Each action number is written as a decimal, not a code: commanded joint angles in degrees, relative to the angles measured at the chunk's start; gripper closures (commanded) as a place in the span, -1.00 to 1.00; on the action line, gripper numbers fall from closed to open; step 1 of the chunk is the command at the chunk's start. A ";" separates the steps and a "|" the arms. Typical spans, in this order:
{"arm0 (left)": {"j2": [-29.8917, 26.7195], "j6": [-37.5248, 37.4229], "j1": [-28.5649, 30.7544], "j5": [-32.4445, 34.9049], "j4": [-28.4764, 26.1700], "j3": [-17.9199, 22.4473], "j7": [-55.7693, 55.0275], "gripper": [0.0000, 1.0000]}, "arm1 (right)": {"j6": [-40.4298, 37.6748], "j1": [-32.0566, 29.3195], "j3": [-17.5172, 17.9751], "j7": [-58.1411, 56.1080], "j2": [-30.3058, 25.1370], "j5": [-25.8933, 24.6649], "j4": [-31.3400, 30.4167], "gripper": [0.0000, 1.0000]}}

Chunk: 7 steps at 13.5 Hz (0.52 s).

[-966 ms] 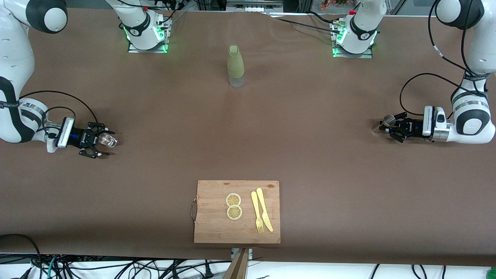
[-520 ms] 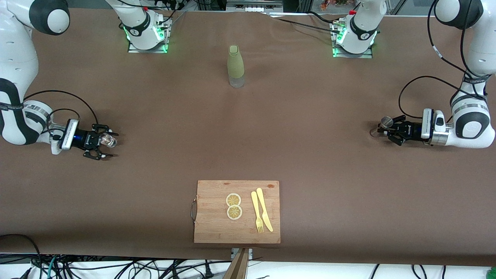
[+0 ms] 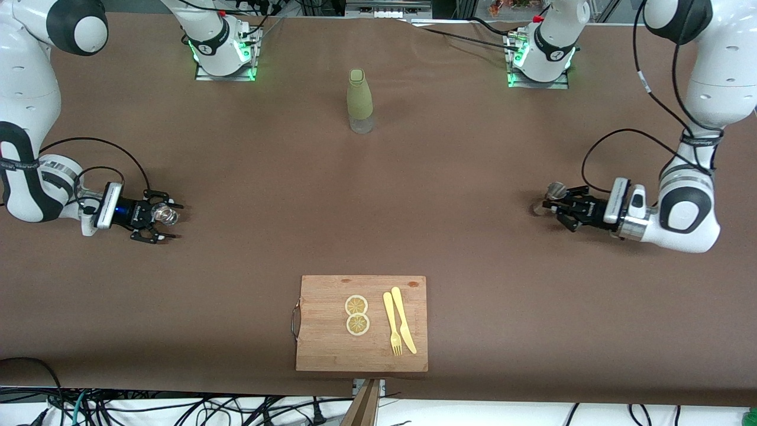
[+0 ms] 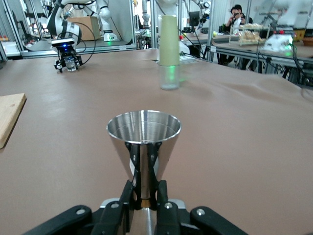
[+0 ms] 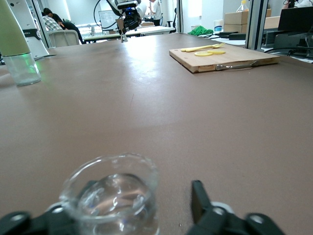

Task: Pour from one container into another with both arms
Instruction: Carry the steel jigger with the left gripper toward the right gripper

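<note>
My left gripper (image 3: 560,207) is shut on a steel cone-shaped jigger (image 3: 556,190), pinching its narrow waist and holding it upright just over the table near the left arm's end. In the left wrist view the jigger (image 4: 143,128) rises from the gripper (image 4: 143,169), mouth up. At the right arm's end a small clear glass (image 3: 164,214) stands on the table between the open fingers of my right gripper (image 3: 167,220). In the right wrist view the glass (image 5: 111,193) sits close to one side, and the other fingertip (image 5: 199,196) stands apart from it.
A tall bottle with a green sleeve (image 3: 359,100) stands mid-table, farther from the front camera. A wooden cutting board (image 3: 319,349) with two lemon slices (image 3: 357,315) and a yellow fork and knife (image 3: 399,328) lies near the front edge. The brown table (image 3: 378,201) lies bare between the grippers.
The left arm has carried the jigger toward the table's middle. The right gripper shifted only slightly around the glass, which stayed where it was.
</note>
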 commanded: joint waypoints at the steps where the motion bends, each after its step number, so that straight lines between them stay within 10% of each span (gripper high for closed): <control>1: -0.82 1.90 -3.61 -4.07 0.04 -1.36 -8.72 1.00 | -0.94 0.30 -0.08 -1.18 1.18 0.84 0.72 -0.22; 7: 0.31 10.32 -17.48 -21.36 -0.48 -3.83 -15.69 1.00 | -0.85 0.83 -0.08 -1.01 1.36 0.84 0.81 0.02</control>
